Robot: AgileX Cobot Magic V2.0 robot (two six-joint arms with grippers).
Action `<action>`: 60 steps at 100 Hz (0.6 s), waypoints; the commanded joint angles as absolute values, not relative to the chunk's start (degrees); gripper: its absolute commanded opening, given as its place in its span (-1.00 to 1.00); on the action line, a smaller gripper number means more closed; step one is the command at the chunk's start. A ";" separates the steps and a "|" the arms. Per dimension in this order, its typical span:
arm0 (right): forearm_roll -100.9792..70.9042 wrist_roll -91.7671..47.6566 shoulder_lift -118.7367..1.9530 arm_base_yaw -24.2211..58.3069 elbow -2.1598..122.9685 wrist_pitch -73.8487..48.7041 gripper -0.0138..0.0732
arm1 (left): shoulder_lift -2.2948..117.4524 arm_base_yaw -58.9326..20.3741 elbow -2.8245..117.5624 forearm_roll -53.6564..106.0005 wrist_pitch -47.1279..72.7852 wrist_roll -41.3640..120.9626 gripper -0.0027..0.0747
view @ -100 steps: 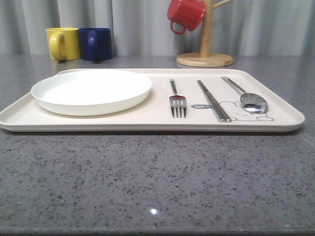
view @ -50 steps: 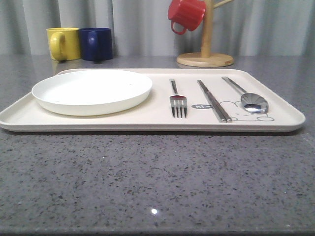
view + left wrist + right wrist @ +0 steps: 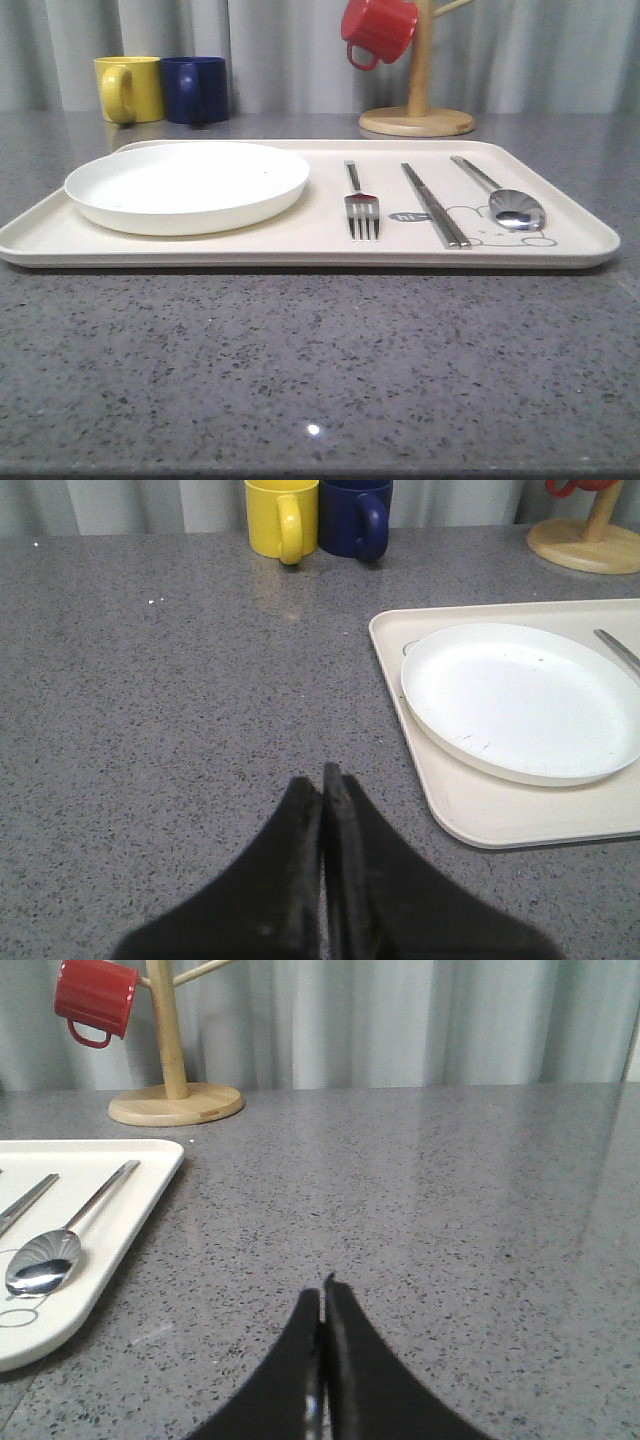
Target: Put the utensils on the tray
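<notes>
The cream tray (image 3: pixel 300 248) lies across the middle of the grey table. On its right half rest a silver fork (image 3: pixel 360 203), a knife and a spoon (image 3: pixel 505 199), side by side. The spoon (image 3: pixel 45 1260) and part of the knife also appear in the right wrist view. My left gripper (image 3: pixel 321 780) is shut with nothing in it, over bare table to the left of the tray (image 3: pixel 500 825). My right gripper (image 3: pixel 322 1295) is shut and empty, over bare table to the right of the tray (image 3: pixel 120 1220).
A round white plate (image 3: pixel 187 184) sits on the tray's left half. A yellow mug (image 3: pixel 128 88) and a blue mug (image 3: pixel 195 90) stand at the back left. A wooden mug tree (image 3: pixel 417 110) holding a red mug (image 3: pixel 377 29) stands at the back right.
</notes>
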State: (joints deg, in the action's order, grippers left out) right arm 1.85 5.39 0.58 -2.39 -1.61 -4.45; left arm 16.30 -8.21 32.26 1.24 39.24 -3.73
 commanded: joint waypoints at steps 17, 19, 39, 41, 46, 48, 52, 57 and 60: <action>1.70 4.79 1.69 -2.71 -1.59 0.35 -0.84 | 16.97 -8.71 33.76 1.39 34.99 -4.17 -0.98; 1.70 4.79 1.69 -2.71 -1.59 0.35 -0.84 | 16.97 -8.71 33.76 0.82 34.99 -4.17 -0.98; 1.70 4.79 1.69 -2.71 -1.59 0.35 -0.84 | 16.97 -8.58 31.79 -1.52 34.65 -4.17 -0.98; 1.70 4.79 1.69 -2.71 -1.59 0.35 -0.84 | 16.97 -8.42 31.01 -1.52 33.69 -4.17 -0.98; 1.70 4.79 1.69 -2.71 -1.59 0.35 -0.84 | 16.94 -7.49 28.53 -1.52 28.67 -4.17 -0.98; 1.70 4.79 1.69 -2.71 -1.59 0.35 -0.84 | 16.94 -6.98 27.20 -1.63 25.57 -4.17 -0.98; 1.70 4.79 1.69 -2.71 -1.59 0.35 -0.84 | 16.58 -6.05 24.28 -2.10 18.79 -4.17 -0.98; 1.70 4.79 1.69 -2.71 -1.59 0.35 -0.84 | 15.45 -5.38 21.04 -2.10 12.93 -4.17 -0.98; 1.70 4.79 1.69 -2.71 -1.59 0.35 -0.84 | 14.51 -4.97 19.46 -2.10 11.15 -4.28 -0.98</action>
State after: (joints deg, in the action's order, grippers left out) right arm 1.85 5.29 0.58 -2.39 -1.61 -4.45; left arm 15.75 -6.14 22.33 -1.76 25.05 -3.73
